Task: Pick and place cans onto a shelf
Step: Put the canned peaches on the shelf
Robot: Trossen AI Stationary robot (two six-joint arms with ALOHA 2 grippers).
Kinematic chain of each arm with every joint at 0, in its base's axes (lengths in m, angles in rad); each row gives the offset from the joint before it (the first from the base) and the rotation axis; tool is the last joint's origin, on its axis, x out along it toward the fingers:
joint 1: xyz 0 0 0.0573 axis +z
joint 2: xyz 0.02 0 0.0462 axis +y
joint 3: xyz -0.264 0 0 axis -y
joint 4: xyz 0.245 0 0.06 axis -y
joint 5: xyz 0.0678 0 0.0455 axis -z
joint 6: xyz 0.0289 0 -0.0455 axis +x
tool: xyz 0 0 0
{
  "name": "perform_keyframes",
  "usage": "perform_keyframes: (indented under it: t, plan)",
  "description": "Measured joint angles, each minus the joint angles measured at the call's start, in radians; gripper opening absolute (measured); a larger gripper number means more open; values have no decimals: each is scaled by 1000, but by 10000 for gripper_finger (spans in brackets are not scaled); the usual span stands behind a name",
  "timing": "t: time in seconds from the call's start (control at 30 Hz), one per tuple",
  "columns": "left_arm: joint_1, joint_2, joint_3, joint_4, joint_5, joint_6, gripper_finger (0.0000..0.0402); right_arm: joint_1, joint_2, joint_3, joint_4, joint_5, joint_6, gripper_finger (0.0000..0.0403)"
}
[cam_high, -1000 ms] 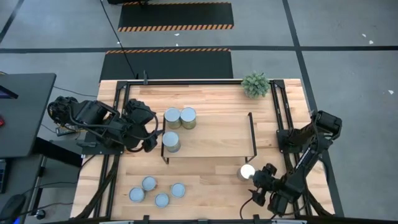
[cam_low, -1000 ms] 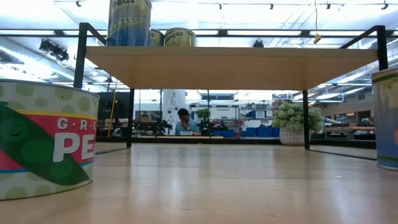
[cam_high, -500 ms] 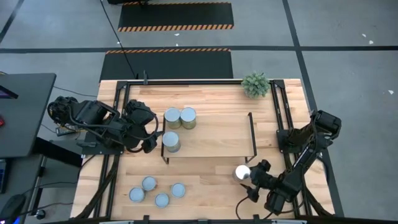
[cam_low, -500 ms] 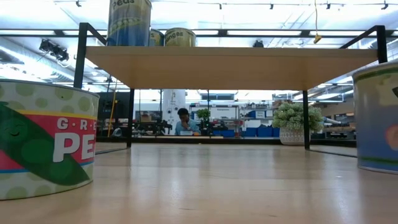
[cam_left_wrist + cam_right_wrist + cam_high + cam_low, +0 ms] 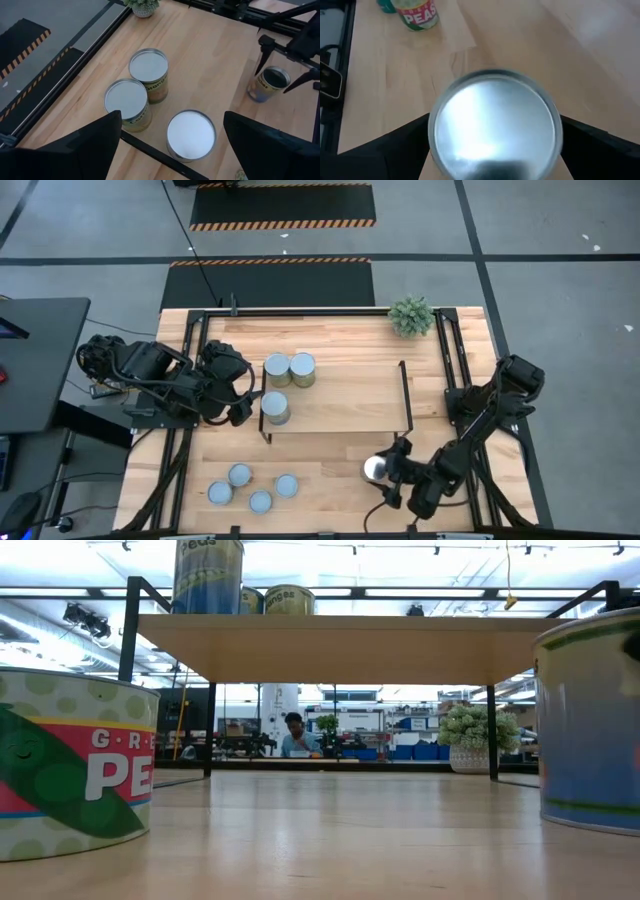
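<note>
My right gripper [image 5: 388, 471] is open around a wide silver-topped can [image 5: 375, 469] in front of the shelf's right end; the can also shows in the low view [image 5: 590, 730]. The shelf [image 5: 340, 395] is a light-wood board on black rod frames and carries three wide cans [image 5: 277, 367] [image 5: 302, 367] [image 5: 275, 408] standing upright at its left end. Several small blue-grey-topped cans [image 5: 250, 487] stand on the table at the near left. My left gripper [image 5: 243, 395] is open and empty beside the shelf's left end, facing the three cans [image 5: 190, 135]. My right gripper has the can's round side wall [image 5: 436, 145] between its two fingers, one on either side just below the top rim. The fingers slant down from the table's right. The can is upright; whether its bottom rests on the table or hangs just above it, I cannot tell.
A small potted plant [image 5: 411, 315] stands at the table's far right. Black rails [image 5: 455, 370] run along both sides of the table. The shelf's right part is bare board [image 5: 370, 385], and one pea can [image 5: 70, 770] stands close to the low camera.
My right gripper has gone toward the table's left edge and a little toward its near edge, taking the upright silver-topped can with it. The can now stands nearer the low camera.
</note>
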Motion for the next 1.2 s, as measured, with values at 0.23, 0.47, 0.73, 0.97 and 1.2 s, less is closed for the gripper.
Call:
perform_keyframes:
  t: [0.23,0.47,0.73,0.97,1.2]
  plan:
    - [0,0,0,0,0,1,357,-68,0,0,80,-112,-201,396]
    - [0,0,0,0,0,0,357,-94,0,0,82,-142,-204,347]
    - [0,0,0,0,1,1,357,-105,1,32,94,-224,-206,308]
    - [0,0,0,0,1,1,357,-118,1,147,91,-224,-289,318]
    - [0,0,0,0,1,-16,357,-193,1,356,32,-222,-500,317]
